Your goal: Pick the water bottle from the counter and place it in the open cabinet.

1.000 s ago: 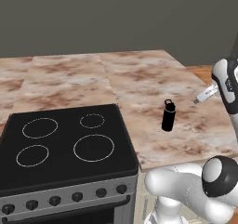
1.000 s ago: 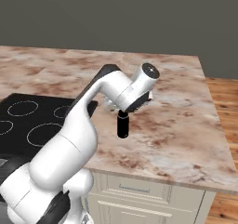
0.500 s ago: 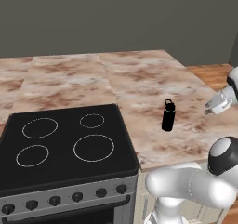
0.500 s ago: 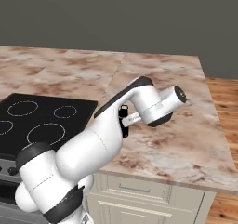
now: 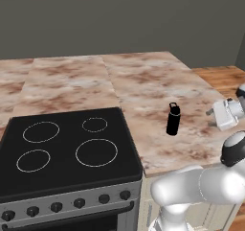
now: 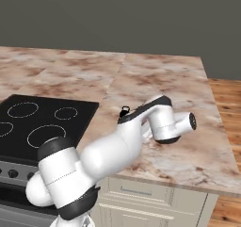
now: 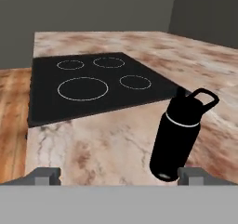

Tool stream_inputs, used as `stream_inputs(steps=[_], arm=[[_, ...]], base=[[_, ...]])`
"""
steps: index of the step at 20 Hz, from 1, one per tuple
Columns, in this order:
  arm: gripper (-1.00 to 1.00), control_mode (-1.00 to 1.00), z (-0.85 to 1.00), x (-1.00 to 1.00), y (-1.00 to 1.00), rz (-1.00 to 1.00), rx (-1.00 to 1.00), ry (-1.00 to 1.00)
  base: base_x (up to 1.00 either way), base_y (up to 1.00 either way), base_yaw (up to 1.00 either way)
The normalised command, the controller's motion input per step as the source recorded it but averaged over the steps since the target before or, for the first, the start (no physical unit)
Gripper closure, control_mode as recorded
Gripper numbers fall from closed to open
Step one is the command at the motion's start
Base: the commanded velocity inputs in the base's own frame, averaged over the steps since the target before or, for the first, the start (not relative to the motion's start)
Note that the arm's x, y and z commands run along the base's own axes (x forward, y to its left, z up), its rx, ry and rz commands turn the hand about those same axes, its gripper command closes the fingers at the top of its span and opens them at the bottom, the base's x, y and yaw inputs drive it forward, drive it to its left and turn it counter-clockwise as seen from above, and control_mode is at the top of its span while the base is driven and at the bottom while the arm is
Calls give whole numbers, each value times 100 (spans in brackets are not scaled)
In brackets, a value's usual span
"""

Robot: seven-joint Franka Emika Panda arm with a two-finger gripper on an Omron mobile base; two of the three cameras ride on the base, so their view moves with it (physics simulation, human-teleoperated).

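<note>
The water bottle (image 5: 173, 119) is matte black with a loop on its cap. It stands upright on the marbled pink-brown counter (image 5: 143, 84), just right of the stovetop. My gripper (image 5: 211, 113) hangs low to the bottle's right, level with it, and points at it. In the hand view the gripper (image 7: 120, 174) is open, its fingertips (image 7: 47, 174) wide apart with nothing between them. The bottle (image 7: 180, 135) lies a short way ahead, close to the right-hand tip. From the right base, my arm covers all but the bottle's cap loop (image 6: 124, 111). The open cabinet is out of view.
A glossy black stovetop (image 5: 72, 146) with white rings takes up the counter's left front, with oven knobs (image 5: 57, 207) below it. The counter's right edge (image 6: 214, 113) drops to a wooden floor (image 6: 228, 99). Cream base cabinets (image 6: 155, 200) sit under the slab.
The arm has swung right and down, so the hand went from above and right of the bottle to low beside it. The bottle has not moved. The jaws stayed wide.
</note>
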Motion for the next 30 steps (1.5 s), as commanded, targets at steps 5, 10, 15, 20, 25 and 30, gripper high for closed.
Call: stream_inputs(steps=[5,10,15,20,25,30], arm=[[-100,-100,-14,19,0,0,0,-10],[-100,-100,-1,11,0,0,0,0],[-100,-100,-14,40,3,-11,0,11],[-100,-100,-24,50,7,-13,0,5],[-100,-100,-32,29,4,-9,0,4],[-100,-100,-31,9,5,-4,0,1]], base=[[0,0,0],[0,0,0],[0,0,0],[0,0,0],[0,0,0],[0,0,0]])
